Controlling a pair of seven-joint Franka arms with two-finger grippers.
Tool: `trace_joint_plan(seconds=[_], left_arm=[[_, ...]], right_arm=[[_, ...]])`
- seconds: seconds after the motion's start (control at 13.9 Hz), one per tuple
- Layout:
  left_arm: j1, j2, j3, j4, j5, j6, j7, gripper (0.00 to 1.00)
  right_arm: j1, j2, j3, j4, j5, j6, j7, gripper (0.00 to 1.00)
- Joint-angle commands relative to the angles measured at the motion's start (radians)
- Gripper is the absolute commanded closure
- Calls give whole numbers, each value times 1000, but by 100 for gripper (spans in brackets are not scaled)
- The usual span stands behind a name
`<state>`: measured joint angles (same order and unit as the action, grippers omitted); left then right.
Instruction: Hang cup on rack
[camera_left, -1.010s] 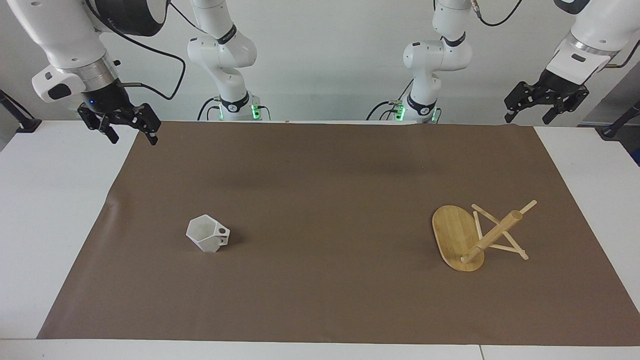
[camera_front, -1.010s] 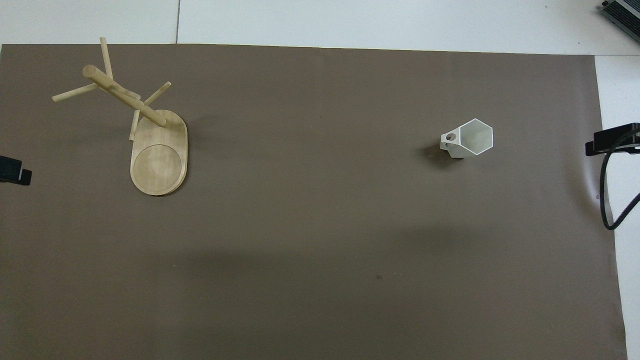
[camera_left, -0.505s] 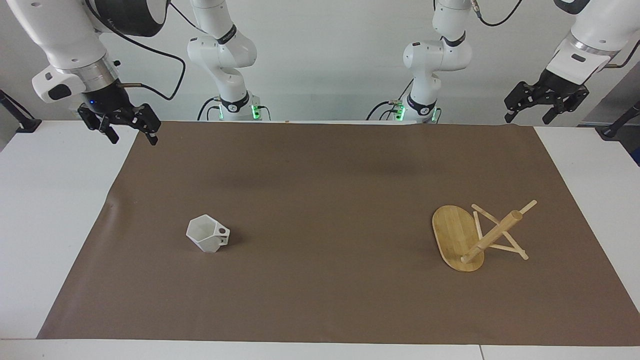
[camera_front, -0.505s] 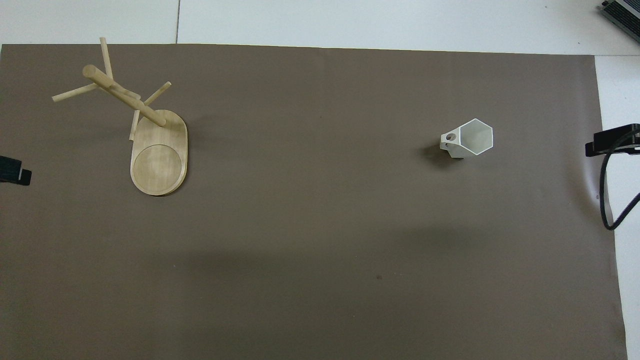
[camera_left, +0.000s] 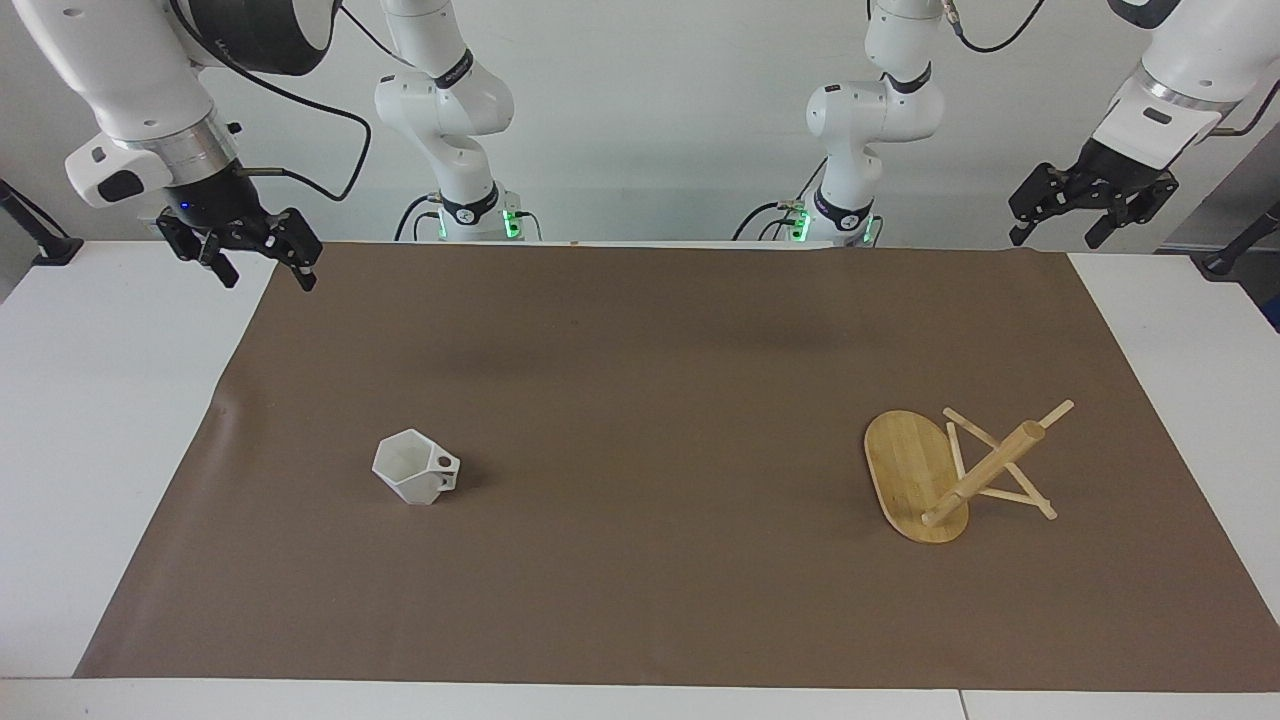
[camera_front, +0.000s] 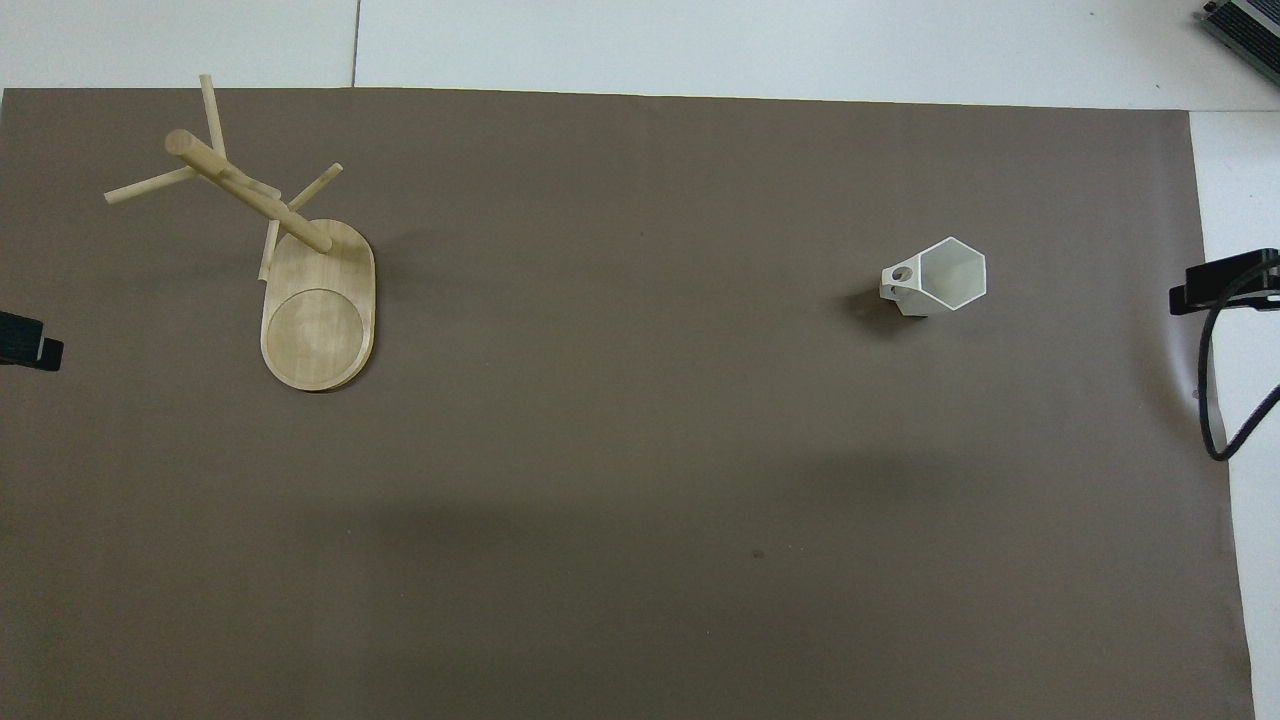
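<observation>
Clearly nothing is done yet: the cup (camera_left: 414, 468) stands untouched on the table (camera_left: 120, 420), well apart from the rack (camera_left: 950, 470). The left end effector (camera_left: 1090, 215) and right end effector (camera_left: 255, 265) wait with fingers apart.

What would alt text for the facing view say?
A white cup and a bamboo rack stand apart on a brown mat. The right gripper and left gripper hang open, high at the mat's corners by the robots.

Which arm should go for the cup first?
Right. The cup stands toward that arm's end of the mat, and the right gripper hangs open there. The left gripper waits open at the rack's end.
</observation>
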<state>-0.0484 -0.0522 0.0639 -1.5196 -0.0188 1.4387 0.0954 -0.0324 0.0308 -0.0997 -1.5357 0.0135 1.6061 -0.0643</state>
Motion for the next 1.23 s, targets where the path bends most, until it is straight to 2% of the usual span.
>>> trace_joint_plan(seconds=[0.0, 0.72, 0.94, 1.15], left_arm=[[-18, -18, 13, -20, 19, -6, 1, 0], [-18, -18, 14, -20, 19, -6, 1, 0], [-18, -18, 13, -20, 19, -6, 1, 0], [-18, -18, 14, -20, 19, -6, 1, 0]], right_arm=[[-12, -26, 6, -27, -10, -9, -28, 0], [-12, -32, 6, -40, -10, -8, -25, 0], [-3, -31, 11, -44, -10, 29, -23, 0], [14, -32, 31, -102, -3, 122, -14, 0]])
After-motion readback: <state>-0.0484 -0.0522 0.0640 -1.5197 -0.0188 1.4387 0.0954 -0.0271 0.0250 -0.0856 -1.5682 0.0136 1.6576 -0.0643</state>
